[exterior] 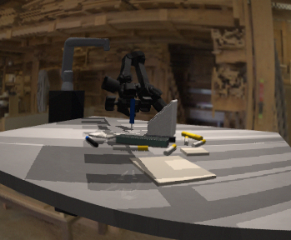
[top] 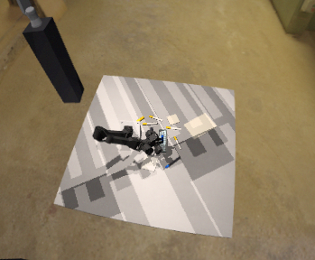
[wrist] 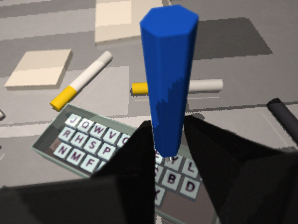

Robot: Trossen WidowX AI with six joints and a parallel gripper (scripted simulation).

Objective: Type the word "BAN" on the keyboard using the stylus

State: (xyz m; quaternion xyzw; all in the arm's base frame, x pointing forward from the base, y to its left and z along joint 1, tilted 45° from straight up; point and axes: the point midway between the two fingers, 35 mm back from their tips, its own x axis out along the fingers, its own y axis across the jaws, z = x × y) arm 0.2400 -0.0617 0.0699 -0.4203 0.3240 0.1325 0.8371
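Note:
A blue hexagonal stylus (top: 162,137) (exterior: 132,112) (wrist: 169,85) stands nearly upright in my gripper (exterior: 132,104) (wrist: 167,125), which is shut on it. The stylus's thin pale tip is above the keyboard (top: 164,144) (exterior: 141,141) (wrist: 78,139), with a gap showing in the exterior view. In the wrist view the stylus's lower end lines up with the top of the Y key (wrist: 174,163). The B key (wrist: 171,179) is just nearer, beside D. The N key (wrist: 62,149) is at the far left of the lower row. The fingers hide the middle keys, A among them.
A grey wedge-shaped stand (exterior: 163,121) is close behind the keyboard. White markers with yellow ends (exterior: 131,147) (wrist: 82,80) lie around it. A dark pen with a blue end (exterior: 92,142) lies to one side. Cream pads (top: 200,125) (exterior: 194,151) (wrist: 40,69) lie farther out.

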